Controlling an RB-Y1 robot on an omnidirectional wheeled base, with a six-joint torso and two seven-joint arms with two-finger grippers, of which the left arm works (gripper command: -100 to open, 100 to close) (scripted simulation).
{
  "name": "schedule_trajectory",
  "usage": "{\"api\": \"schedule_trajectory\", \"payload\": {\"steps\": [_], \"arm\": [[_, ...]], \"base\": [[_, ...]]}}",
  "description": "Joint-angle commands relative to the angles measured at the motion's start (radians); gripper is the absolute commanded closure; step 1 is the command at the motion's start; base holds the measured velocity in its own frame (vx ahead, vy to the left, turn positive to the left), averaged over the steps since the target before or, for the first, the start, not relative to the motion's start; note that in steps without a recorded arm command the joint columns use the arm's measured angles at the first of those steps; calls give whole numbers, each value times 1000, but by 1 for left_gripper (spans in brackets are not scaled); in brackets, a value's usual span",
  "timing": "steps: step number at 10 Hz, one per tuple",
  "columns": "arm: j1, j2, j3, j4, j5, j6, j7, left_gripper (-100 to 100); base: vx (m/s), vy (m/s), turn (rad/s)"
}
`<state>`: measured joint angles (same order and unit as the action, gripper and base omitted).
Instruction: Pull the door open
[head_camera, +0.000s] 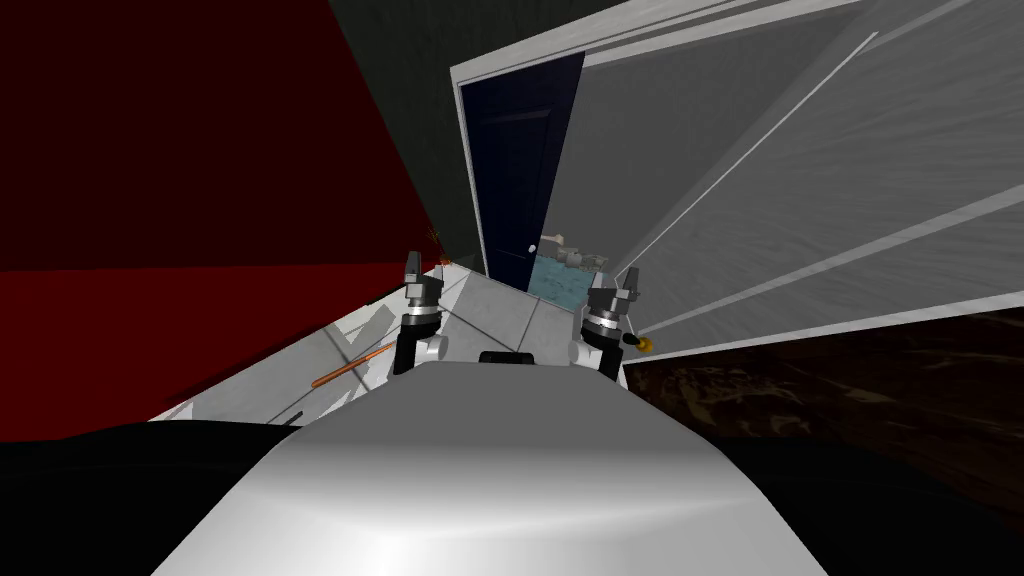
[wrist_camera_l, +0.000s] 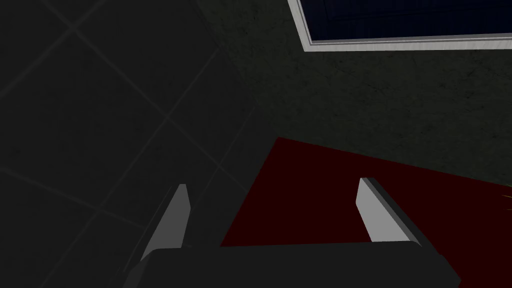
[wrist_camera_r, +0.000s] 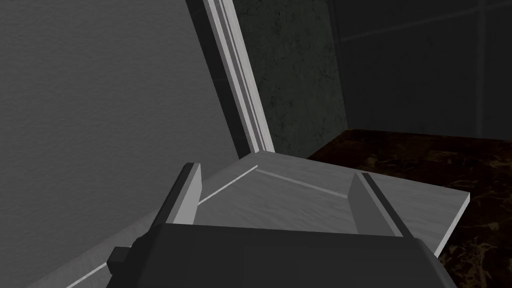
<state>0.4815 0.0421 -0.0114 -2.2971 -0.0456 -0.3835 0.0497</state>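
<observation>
- Far door: dark navy, with a white knob and a white frame.
- Near door: grey, faintly grained, with pale panel lines.
- Wall: deep red.
- Right wall: dark brown, marbled.
- Tiles: pale grey.

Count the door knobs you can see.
2. A white knob on the dark blue door ahead; a yellow knob on the grey door, beside the right gripper. Others may be hidden.

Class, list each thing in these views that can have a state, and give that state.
grey door, swung open from its frame.
dark blue door, sitting in its white frame, seemingly shut.
left gripper, open, holding nothing.
right gripper, open, over the grey door's panel, not gripping.
</observation>
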Motion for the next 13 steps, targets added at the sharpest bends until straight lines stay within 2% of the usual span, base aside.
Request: {"api": "schedule_trajectory", "payload": {"steps": [1, 9, 13], "arm": [[-7, 6, 6, 29, -5, -9, -26, -100], [-44, 29, 35, 176, -32, -54, -161, -100], [-69, 40, 54, 275, -49, -84, -251, -100]], "base": [[65, -22, -73], [113, -37, -73], [136, -34, -97]]}}
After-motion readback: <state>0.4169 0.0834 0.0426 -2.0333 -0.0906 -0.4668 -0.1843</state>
